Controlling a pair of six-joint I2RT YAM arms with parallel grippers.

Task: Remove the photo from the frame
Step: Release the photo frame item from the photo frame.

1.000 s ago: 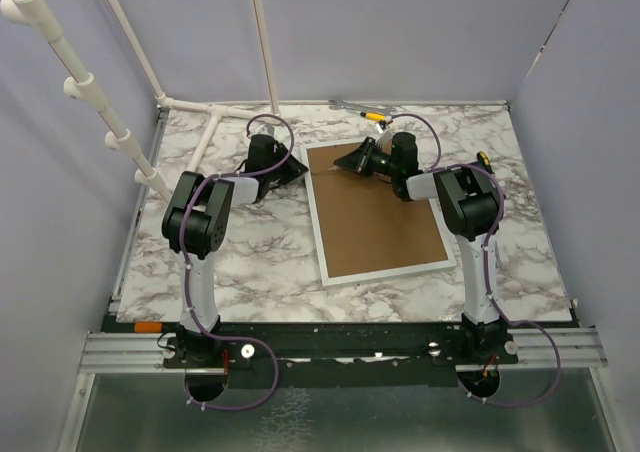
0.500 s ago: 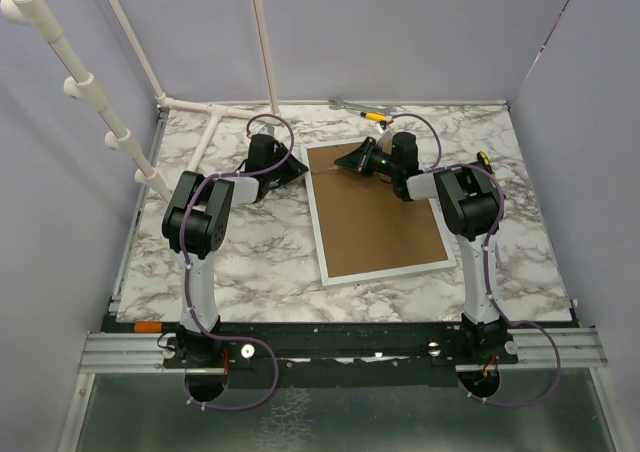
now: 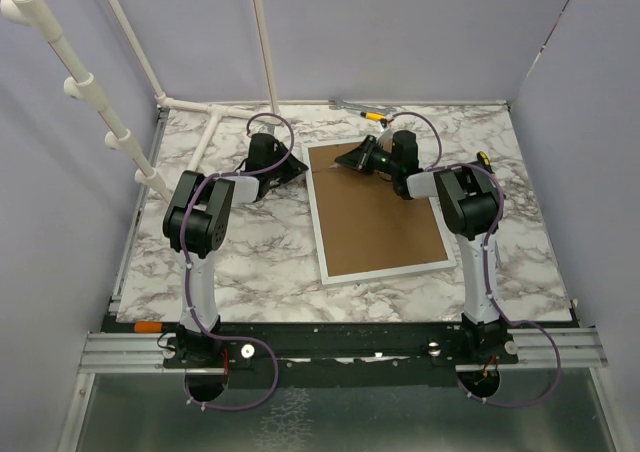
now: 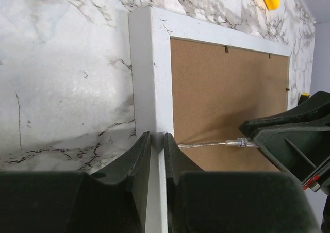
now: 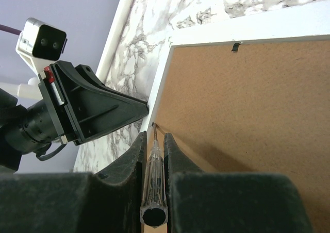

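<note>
Marble table (image 3: 250,252): left gripper (image 4: 157,137) nearly closed, tips on frame (image 4: 149,63) rim; right gripper (image 5: 154,139) clamps screwdriver (image 5: 153,176), tip at backing board (image 5: 247,99) edge.

Photo not vis.: frame (image 3: 378,222) face-down, back up.

Left gripper (image 4: 157,136) narrowed a little on the frame (image 4: 149,63) edge, right gripper (image 5: 154,138) stayed still.

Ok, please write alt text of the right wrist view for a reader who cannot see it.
The right gripper holds a clear-handled screwdriver, its tip at the left edge of the brown backing board inside the white frame, which lies back up on a marble table. The left gripper sits at the frame's outer edge.
</note>
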